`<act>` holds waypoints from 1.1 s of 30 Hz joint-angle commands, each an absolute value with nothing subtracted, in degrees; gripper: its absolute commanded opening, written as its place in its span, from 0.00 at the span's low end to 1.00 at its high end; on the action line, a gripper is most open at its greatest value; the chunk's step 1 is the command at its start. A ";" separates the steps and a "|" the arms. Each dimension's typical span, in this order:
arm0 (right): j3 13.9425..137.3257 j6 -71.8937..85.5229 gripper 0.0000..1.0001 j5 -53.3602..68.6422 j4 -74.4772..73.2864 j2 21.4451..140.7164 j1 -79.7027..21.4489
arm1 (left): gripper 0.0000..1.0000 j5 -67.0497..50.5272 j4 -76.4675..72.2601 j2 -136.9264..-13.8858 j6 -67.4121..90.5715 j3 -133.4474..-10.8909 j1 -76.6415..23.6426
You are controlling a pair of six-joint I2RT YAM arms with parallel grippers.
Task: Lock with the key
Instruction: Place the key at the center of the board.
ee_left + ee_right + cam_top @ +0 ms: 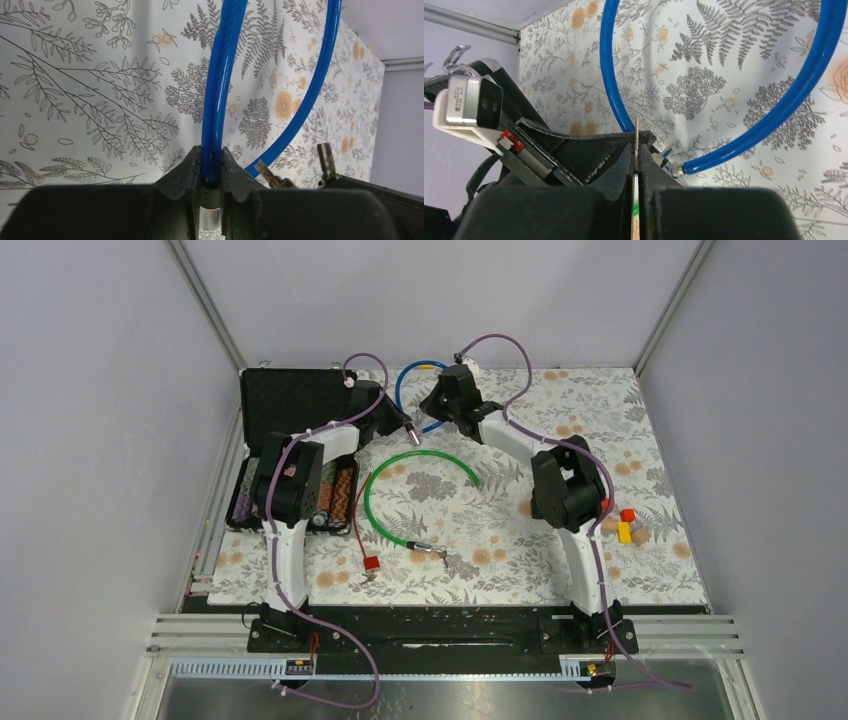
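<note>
The blue cable lock loops on the flowered table at the back centre. My left gripper is shut on the blue cable just above its black collar and silver end piece. My right gripper is shut on a thin flat key, seen edge-on and sticking up between the pads. It hovers close to the right of the left gripper. The cable's other end, with a small metal tip, lies just in front of the right fingers. Two key blades show at the left wrist view's lower right.
A green cable lock curves across the table's middle, its metal end toward the front. A red key tag lies near the front. An open black case stands at the left. Coloured blocks sit at the right.
</note>
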State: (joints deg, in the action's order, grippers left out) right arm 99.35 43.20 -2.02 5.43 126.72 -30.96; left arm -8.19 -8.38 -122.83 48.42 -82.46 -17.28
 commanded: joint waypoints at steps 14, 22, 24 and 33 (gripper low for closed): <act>111.60 41.77 0.40 -1.75 -7.34 130.88 -30.28 | 0.53 -4.12 -4.93 -116.16 40.48 -79.34 -17.83; 104.44 38.02 0.50 -3.29 -10.56 120.10 -30.32 | 0.64 -0.21 -4.76 -106.08 39.15 -73.51 -19.58; 101.48 34.05 0.56 -2.98 -12.20 116.39 -30.04 | 0.67 -0.26 -4.67 -103.19 39.40 -71.38 -19.79; 97.19 -1.52 0.83 -0.21 -29.47 111.23 -29.61 | 0.78 -3.22 -3.85 -92.90 38.39 -62.74 -20.99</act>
